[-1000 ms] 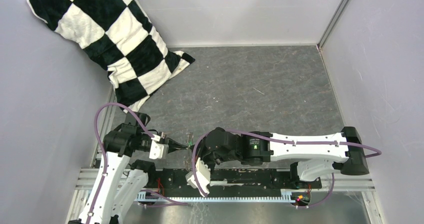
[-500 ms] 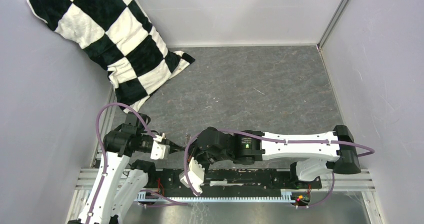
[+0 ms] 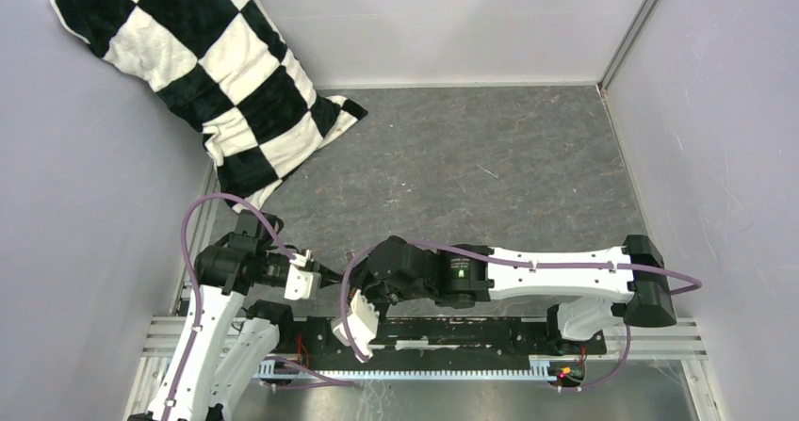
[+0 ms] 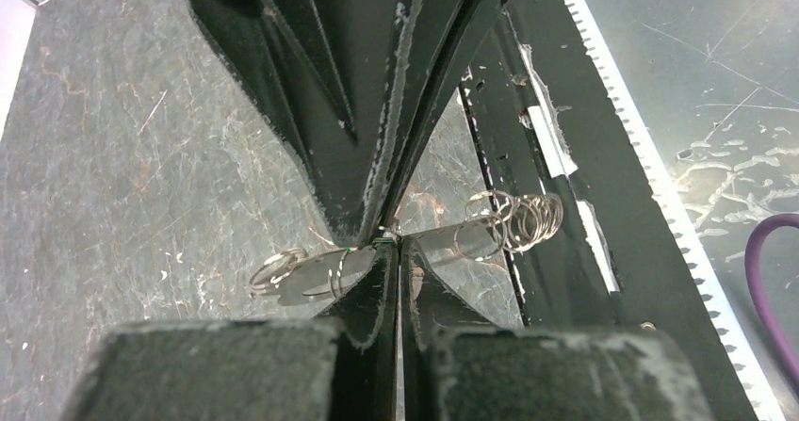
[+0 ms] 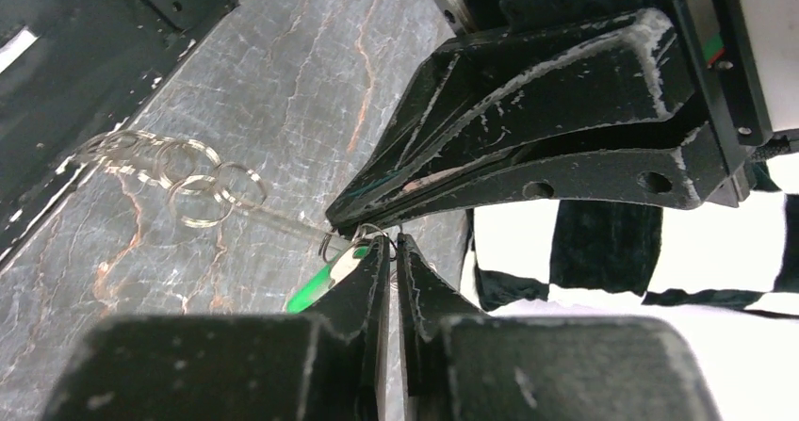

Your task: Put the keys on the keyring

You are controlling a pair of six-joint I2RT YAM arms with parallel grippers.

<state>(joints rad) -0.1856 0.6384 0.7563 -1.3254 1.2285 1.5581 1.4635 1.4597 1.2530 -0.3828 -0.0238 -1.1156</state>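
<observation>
Overhead, the left pincer (image 3: 330, 273) and right pincer (image 3: 353, 277) meet tip to tip over the near-left tabletop (image 3: 471, 157), and whatever sits between them is too small to make out. From the left wrist, that pincer is pressed together on the thin wire of the keyring (image 4: 509, 223), held clear of the tabletop. From the right wrist, the right pincer is pressed together on the keys, the green tag just beside the ring wire.

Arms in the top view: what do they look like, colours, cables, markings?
The left arm and right arm have white links and black joints. A purple cable runs along each. A small green light glows on the right arm. The fingers are black, tapered, scuffed pale at the edges.
</observation>
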